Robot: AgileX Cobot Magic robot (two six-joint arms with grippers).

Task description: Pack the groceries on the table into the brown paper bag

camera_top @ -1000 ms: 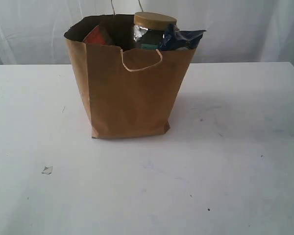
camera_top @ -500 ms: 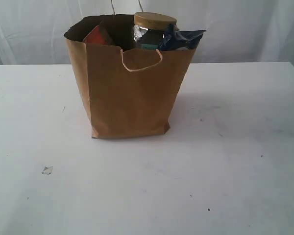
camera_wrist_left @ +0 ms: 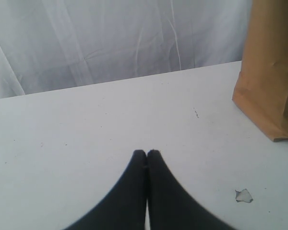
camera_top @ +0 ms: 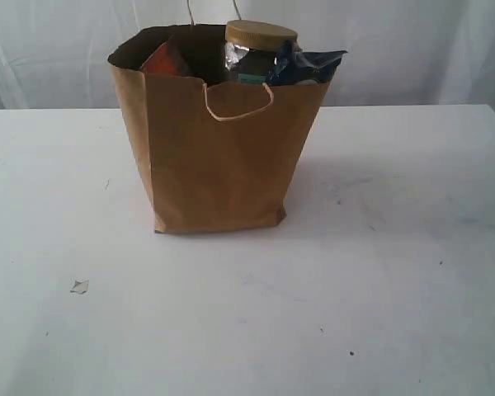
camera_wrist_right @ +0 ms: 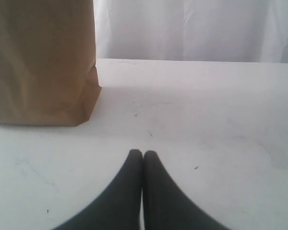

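Observation:
The brown paper bag (camera_top: pixel 219 161) stands upright at the back middle of the white table (camera_top: pixel 379 272). Out of its ragged rim poke the gold-lidded clear jar (camera_top: pixel 259 51), a blue packet (camera_top: pixel 309 64) and the brown pouch with its orange label (camera_top: pixel 162 59). The other groceries are hidden. Neither gripper shows in the exterior view. In the left wrist view my left gripper (camera_wrist_left: pixel 146 153) is shut and empty above bare tabletop, the bag (camera_wrist_left: pixel 271 72) off to its side. My right gripper (camera_wrist_right: pixel 142 153) is likewise shut on nothing, with the bag (camera_wrist_right: pixel 41 62) some way ahead.
A small white crumpled scrap (camera_top: pixel 79 286) lies on the table left of the bag, also visible as a scrap (camera_wrist_left: pixel 243 195) near the left gripper. A white curtain (camera_top: pixel 412 49) hangs behind the table. Small dark specks dot the tabletop.

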